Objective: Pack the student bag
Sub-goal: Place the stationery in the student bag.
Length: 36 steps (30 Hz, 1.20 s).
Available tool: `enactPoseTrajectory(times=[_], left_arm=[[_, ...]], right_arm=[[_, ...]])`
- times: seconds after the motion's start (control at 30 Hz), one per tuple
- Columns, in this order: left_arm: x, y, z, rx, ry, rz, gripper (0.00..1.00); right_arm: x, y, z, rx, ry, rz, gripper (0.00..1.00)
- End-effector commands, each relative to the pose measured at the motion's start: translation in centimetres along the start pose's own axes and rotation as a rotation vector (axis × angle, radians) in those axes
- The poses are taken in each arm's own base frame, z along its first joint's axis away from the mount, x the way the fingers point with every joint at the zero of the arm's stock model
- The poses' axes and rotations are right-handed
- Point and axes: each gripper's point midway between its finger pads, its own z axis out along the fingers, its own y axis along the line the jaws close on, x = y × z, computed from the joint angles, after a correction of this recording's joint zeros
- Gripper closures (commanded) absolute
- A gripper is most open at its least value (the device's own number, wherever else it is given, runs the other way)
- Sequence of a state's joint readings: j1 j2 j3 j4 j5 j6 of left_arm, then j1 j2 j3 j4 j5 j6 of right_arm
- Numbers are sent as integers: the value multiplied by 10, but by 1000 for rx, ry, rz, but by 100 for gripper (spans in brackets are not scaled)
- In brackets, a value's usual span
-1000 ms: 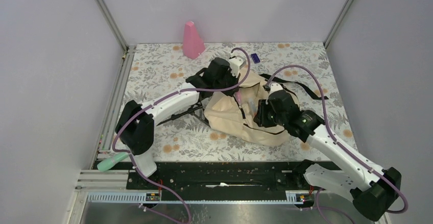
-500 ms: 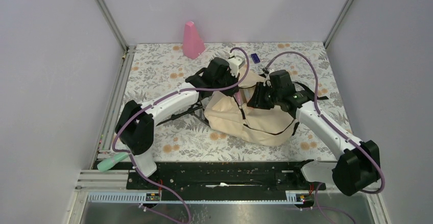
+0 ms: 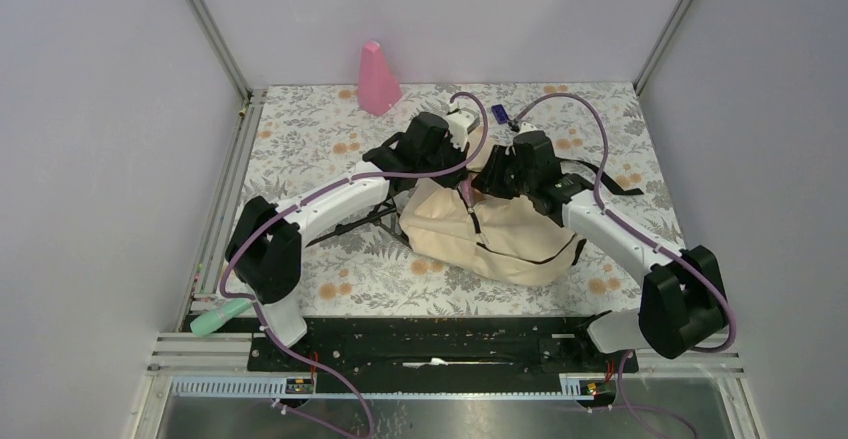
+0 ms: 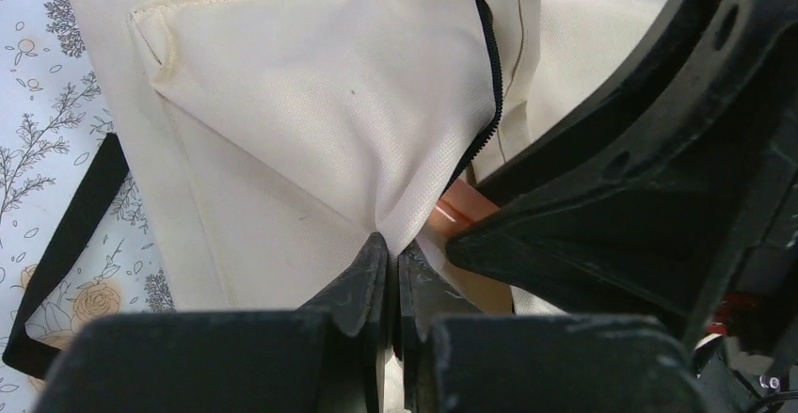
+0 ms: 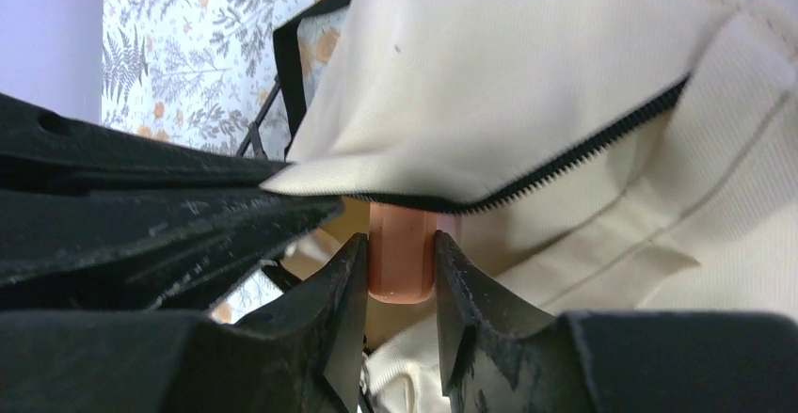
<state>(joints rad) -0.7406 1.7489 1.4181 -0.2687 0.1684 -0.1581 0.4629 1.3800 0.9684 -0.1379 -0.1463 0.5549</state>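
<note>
The beige student bag point(image 3: 500, 239) lies mid-table with its black zipper opening toward the back. My left gripper point(image 3: 466, 167) is shut on a fold of the bag's fabric point(image 4: 311, 103) at the zipper edge; its fingertips point(image 4: 391, 248) pinch the cloth and hold the flap up. My right gripper point(image 3: 490, 181) is right beside it at the opening, shut on a pink-orange cylinder point(image 5: 402, 253) whose upper end passes under the zipper edge point(image 5: 565, 164) of the bag point(image 5: 527, 74). The cylinder's far end is hidden inside. A pink-orange bit point(image 4: 461, 208) shows in the left wrist view.
A pink cone-shaped bottle point(image 3: 378, 79) stands at the back left. A small dark blue item point(image 3: 500, 113) lies behind the bag. Black bag straps point(image 3: 605, 174) trail right. A mint-green object point(image 3: 220, 317) lies at the near left rail. Walls close three sides.
My right arm swung from the bag's near right side up and left to the opening beside the left gripper. The left gripper held still on the fabric.
</note>
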Motion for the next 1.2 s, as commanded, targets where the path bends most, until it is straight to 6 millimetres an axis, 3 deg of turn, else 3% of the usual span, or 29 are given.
enactPoseTrajectory(times=[0.0,0.23,0.43,0.57,0.7,0.9,1.17], left_arm=[[-36,-22,-26,71,-102,13,100],[-37,-23,-28,70,-107,14,100],[-39,-22,-30,66,-114,18,100],[-40,-23,-31,67,-116,18,100],[-40,-23,-31,67,-116,19,100],[-40,-23,-31,67,-117,17,100],[-40,-21,-32,54,-118,22,100]], right_arm=[[-43,34,12,-65,-205,-56,100],[-22,54,36,-85,-168,-112,100],[-16,45,40,-52,-174,-124,99],[-17,43,33,-55,-191,-146,74],[-17,42,26,-56,-203,-174,56],[-18,39,17,-46,-215,-201,46],[-18,34,-1,-25,-219,-239,44]])
